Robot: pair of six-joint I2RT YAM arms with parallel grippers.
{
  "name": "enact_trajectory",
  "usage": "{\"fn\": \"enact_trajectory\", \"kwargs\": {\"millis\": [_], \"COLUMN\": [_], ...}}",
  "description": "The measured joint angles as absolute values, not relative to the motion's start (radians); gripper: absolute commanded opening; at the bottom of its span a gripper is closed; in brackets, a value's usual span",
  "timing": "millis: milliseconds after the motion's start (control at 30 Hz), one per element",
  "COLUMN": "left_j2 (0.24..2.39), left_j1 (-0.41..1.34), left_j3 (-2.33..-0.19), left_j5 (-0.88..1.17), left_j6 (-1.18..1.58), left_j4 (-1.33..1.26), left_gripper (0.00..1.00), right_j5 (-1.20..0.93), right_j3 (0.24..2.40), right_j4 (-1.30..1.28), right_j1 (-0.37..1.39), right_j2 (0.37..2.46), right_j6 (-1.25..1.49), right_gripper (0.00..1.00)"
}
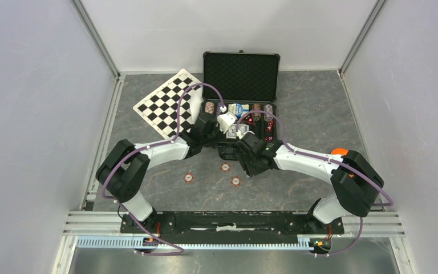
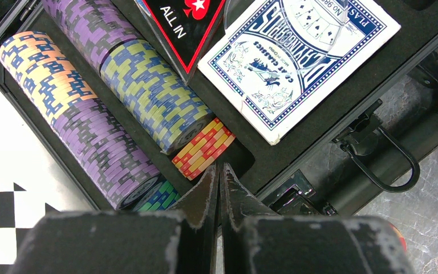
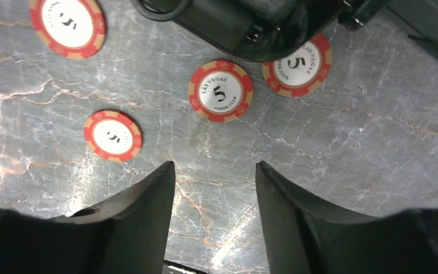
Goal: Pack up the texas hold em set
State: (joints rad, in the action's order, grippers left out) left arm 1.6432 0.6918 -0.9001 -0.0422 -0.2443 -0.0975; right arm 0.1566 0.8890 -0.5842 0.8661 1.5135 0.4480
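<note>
At 12 o'clock on the grey marbled bench (image 1: 319, 114), the black case (image 1: 240, 74) lies open, its lid foam-lined. Inside, round striped chips (image 2: 91, 131) stand edge-on in rows at 9 o'clock of a blue-and-white deck (image 2: 296, 63) and a triangular "ALL IN" button (image 2: 182, 28). Red-rimmed loose chips (image 3: 220, 91) lie flat at 6 o'clock of the case. Left tool (image 2: 219, 171): pressed together, empty, at the rows' near end. Right tool (image 3: 215, 168): spread above the loose chips.

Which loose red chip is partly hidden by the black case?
The rightmost chip in the right wrist view, its top edge covered by the case; the other three lie uncovered.
</note>
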Motion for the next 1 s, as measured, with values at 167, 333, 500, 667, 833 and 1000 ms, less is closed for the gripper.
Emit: {"fn": "enact_trajectory", "kwargs": {"millis": [167,333,500,667,833,1000], "left_j2": [1.643,1.643,1.643,1.643,1.643,1.647], "left_j1": [0.692,0.691,0.691,0.688,0.687,0.686], "left_j3": [-0.900,-0.900,-0.900,-0.900,-0.900,-0.900], "left_j5": [-0.042,-0.043,-0.043,-0.045,-0.044,-0.046], "left_j6": [-0.244,-0.244,-0.244,-0.243,-0.239,-0.235], "left_j4": [-0.097,-0.097,-0.097,-0.091,-0.083,-0.077], "left_gripper": [0.08,0.08,0.07,0.07,0.07,0.07], "right_j5": [0.133,0.134,0.134,0.142,0.143,0.153], "right_j3": [0.910,0.991,1.044,1.045,1.034,1.029], "right_j4": [-0.587,-0.597,-0.575,-0.572,-0.545,-0.525], "right_j1": [0.879,0.944,1.002,1.029,1.034,1.043], "right_j2": [1.505,1.544,1.614,1.671,1.677,1.698], "right_j6": [0.447,0.460,0.484,0.515,0.537,0.564], "right_gripper": [0.74,0.75,0.75,0.74,0.70,0.67]}}
